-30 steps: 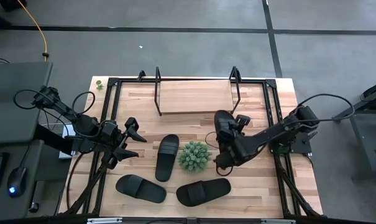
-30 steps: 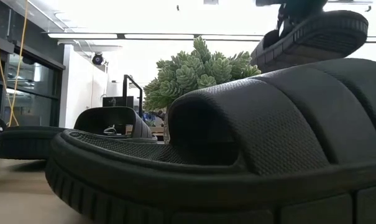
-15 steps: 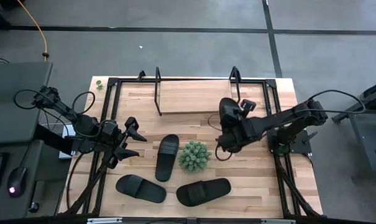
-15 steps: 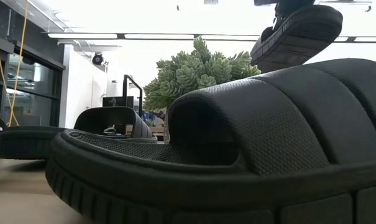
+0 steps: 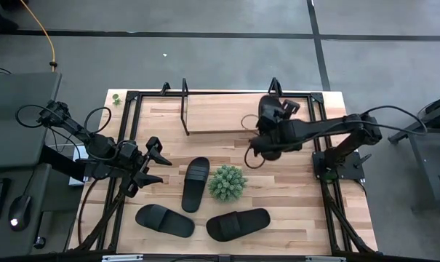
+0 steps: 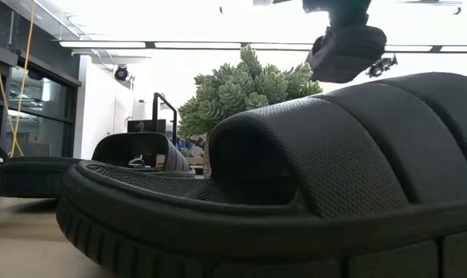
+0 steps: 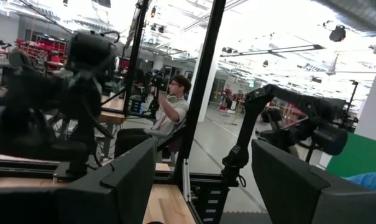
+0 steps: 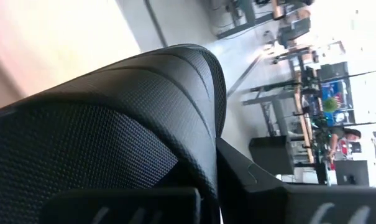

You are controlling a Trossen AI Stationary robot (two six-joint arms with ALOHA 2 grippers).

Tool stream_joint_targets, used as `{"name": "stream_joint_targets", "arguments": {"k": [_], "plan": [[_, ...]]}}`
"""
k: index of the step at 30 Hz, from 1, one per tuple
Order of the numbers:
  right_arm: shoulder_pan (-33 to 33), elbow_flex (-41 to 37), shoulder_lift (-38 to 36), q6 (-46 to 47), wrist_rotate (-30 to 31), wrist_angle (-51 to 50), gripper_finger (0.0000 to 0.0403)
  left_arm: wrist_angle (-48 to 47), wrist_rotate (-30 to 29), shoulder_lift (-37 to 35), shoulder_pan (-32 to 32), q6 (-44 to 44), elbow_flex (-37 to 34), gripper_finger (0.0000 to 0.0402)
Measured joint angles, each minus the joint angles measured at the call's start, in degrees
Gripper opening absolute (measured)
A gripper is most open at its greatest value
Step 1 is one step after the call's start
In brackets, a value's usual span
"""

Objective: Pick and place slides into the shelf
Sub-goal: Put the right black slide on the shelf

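- The right gripper (image 5: pixel 269 131) is up in the air over the right end of the shelf (image 5: pixel 227 114), and its fingers are pressed together on one black slide (image 5: pixel 270 115).
- In the low view this slide (image 6: pixel 347 52) hangs high above the table, behind the plant (image 6: pixel 247 89).
- In the right wrist view the ribbed strap of the held slide (image 8: pixel 113 130) fills most of the picture.
- The shelf stands at the far side of the table (image 5: pixel 314 204), and its wooden board carries no slide.
- Three other slides lie on the table: one (image 5: pixel 196 183) just beside the green plant (image 5: pixel 228 182) on its left, one (image 5: pixel 165 220) near the front edge on the left, and one (image 5: pixel 238 223) in front of the plant.
- The left gripper (image 5: pixel 156 161) waits at the left side of the table with its fingers spread wide, and it holds nothing.
- In the left wrist view a person (image 7: pixel 173 111) shows in the room behind.
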Motion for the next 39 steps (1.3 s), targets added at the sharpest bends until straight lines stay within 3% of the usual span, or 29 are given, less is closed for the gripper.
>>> {"name": "stream_joint_targets", "arguments": {"k": [7,14,27,39], "plan": [[-5.07,4.25,0.0,-17.85,3.14,12.51,0.0005,0.0,0.0,-0.01,0.0,1.14,0.0,0.0246],[-11.64,4.3,0.0,-33.97,-4.22,26.69,0.0005,0.0,0.0,0.0,0.01,1.25,0.0,0.0246],[-20.43,1.82,0.03,-41.91,-15.13,35.82,0.0004,0.0,0.01,0.0,0.01,1.25,0.0,0.0246],[-23.72,-8.62,0.07,-50.94,-16.12,50.84,0.0004,-0.02,0.02,0.0,0.0,1.25,0.0,0.0246]]}}
